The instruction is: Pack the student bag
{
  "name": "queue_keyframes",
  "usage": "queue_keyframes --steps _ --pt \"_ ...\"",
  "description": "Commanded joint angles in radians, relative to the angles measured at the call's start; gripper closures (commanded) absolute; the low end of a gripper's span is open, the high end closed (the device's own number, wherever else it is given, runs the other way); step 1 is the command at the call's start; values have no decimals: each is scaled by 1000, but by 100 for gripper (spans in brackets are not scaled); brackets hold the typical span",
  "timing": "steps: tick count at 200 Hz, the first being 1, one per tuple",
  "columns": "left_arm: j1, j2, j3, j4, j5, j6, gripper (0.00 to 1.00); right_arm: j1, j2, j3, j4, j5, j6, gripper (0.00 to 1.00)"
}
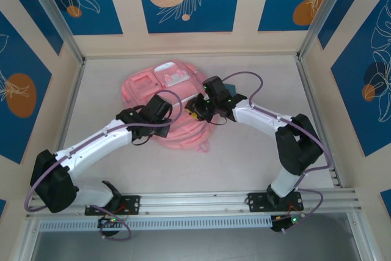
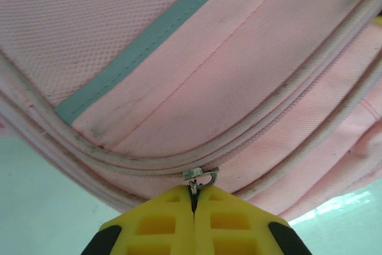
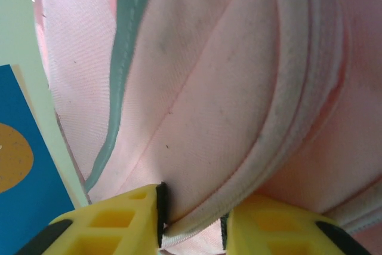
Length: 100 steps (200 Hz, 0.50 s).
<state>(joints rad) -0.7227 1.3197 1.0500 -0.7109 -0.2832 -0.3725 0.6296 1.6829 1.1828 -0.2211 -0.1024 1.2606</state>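
Clearly, the student bag [image 1: 139, 88] lay flat on the table [image 1: 244, 157], toward the far side and about midway between left and right, with both arms reaching over its near half. The left gripper [image 2: 194, 200] was closed tight, its yellow fingers [image 2: 158, 225] pressed together with no gap. It pinched the small metal zip pull [image 2: 202, 175] at its tips, right on the bag's pale piped zip line. The right gripper [image 3: 192, 222] had its jaws partway apart. A fold of pink fabric with a pale piped edge filled the space between its fingers [image 3: 119, 225], but it did not yet have hold of the bag's cloth. From above, the two grippers sat near each other over the middle of the bag. A grey-green trim strip [image 2: 143, 46] ran across the fabric beyond the left fingers.
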Motion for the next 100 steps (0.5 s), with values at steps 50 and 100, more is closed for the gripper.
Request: queue_keyframes --steps 50,100 --pt "139 17 11 -74 -85 44 100 1 38 57 -139 140 -67 74" --pt "207 25 108 -90 -31 69 54 -1 -33 80 -166 109 -236 57"
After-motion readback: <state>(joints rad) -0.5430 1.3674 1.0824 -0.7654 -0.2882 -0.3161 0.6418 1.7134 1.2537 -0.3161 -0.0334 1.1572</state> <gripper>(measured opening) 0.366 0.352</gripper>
